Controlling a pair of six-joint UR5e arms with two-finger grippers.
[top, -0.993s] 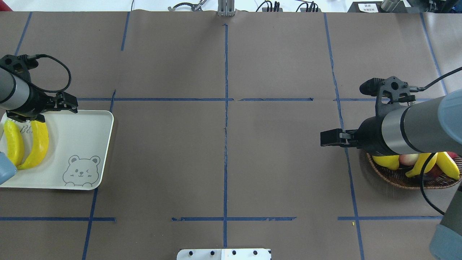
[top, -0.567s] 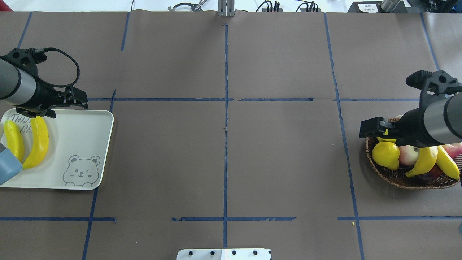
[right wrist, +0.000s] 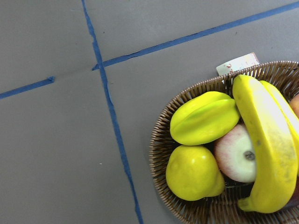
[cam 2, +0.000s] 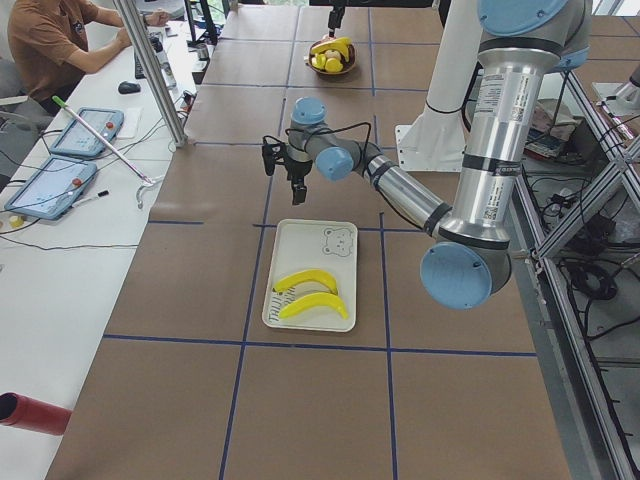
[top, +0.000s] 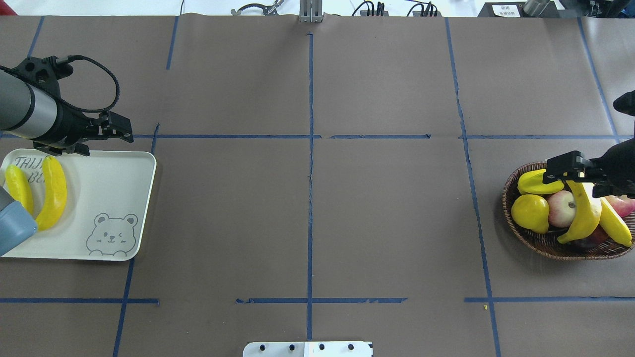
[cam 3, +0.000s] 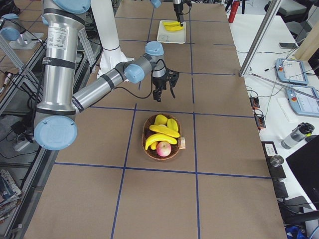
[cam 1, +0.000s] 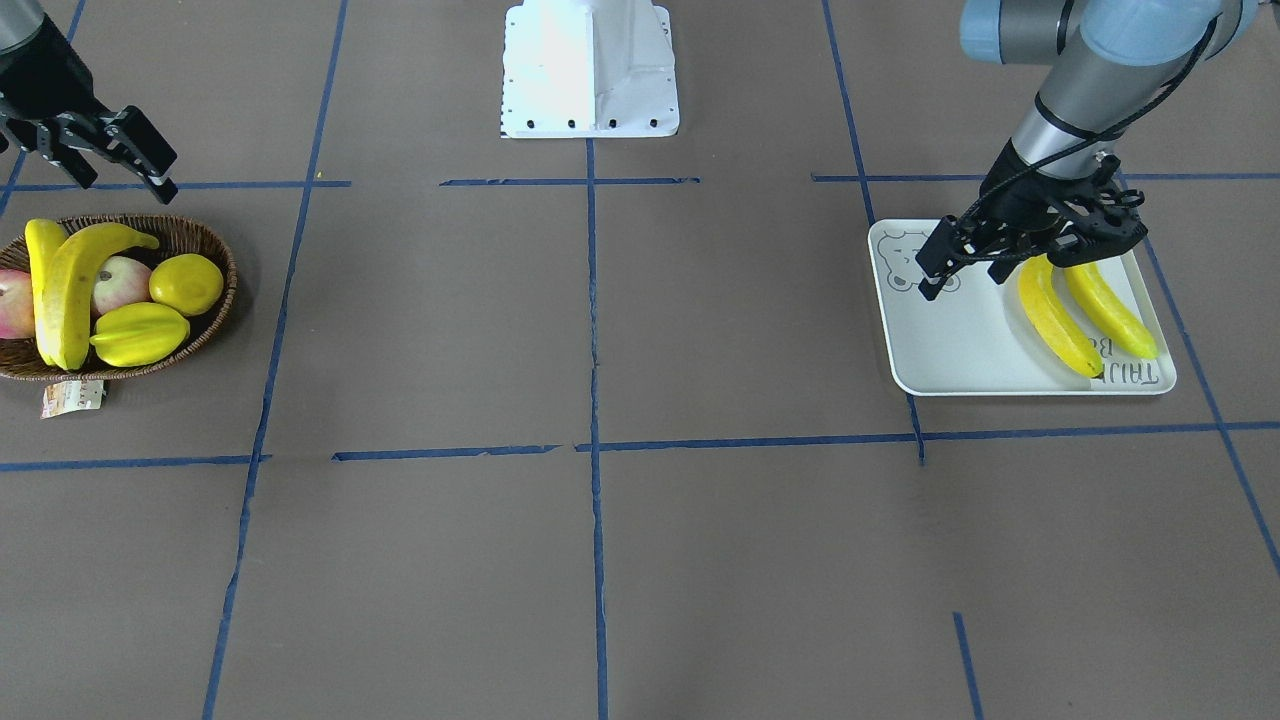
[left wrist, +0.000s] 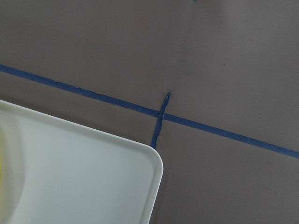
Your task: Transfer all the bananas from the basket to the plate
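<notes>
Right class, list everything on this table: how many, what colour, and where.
plate: one, white, table's left end
basket: one, brown wicker, table's right end
bananas: four, yellow, two on the plate, two in the basket
starfruit: one, yellow, in the basket
lemon: one, yellow, in the basket
apples: two, pink-red, in the basket
paper tag: one, white, beside the basket
left gripper: one, black, open, by the plate
right gripper: one, black, open, by the basket

Two bananas (top: 52, 191) lie on the plate (top: 109, 183), two in the basket (top: 545, 245)
</notes>
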